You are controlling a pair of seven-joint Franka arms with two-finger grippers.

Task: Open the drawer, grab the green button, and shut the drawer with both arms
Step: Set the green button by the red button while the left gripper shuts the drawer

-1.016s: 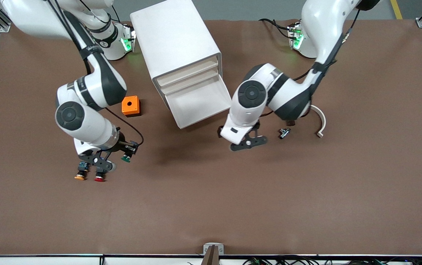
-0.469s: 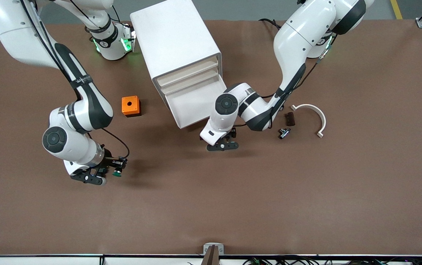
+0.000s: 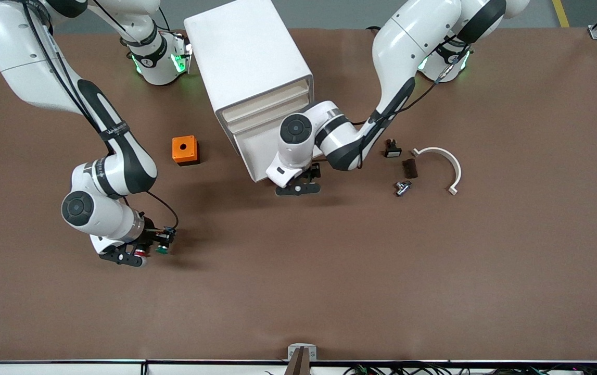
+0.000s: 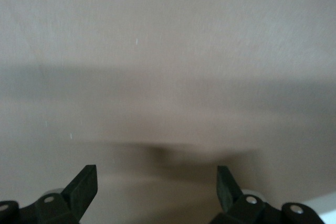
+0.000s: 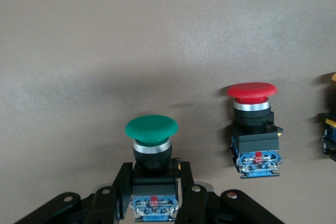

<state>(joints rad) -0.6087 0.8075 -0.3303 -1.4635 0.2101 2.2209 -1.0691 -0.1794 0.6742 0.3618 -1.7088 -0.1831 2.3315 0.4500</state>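
Observation:
The white cabinet (image 3: 246, 57) stands at the robots' side of the table with its lowest drawer (image 3: 259, 153) pulled open and showing empty. My right gripper (image 3: 160, 242) is shut on the black body of the green-capped button (image 3: 162, 250), low over the table and close beside the red-capped button (image 3: 141, 253). In the right wrist view the fingers (image 5: 116, 190) clamp the green button (image 5: 151, 129), with the red one (image 5: 252, 92) beside it. My left gripper (image 3: 298, 188) is open and empty, low in front of the open drawer. Its wrist view shows spread fingertips (image 4: 84, 184) over bare table.
An orange box (image 3: 185, 150) sits toward the right arm's end of the cabinet. Toward the left arm's end lie a white curved piece (image 3: 446, 161), a dark block (image 3: 409, 167), a small metal part (image 3: 401, 187) and a small black switch (image 3: 392, 149). An orange-capped button (image 5: 329, 135) edges into the right wrist view.
My right gripper has carried the green button nearer the front camera, down beside the red button. My left gripper has swung across to the open drawer's front.

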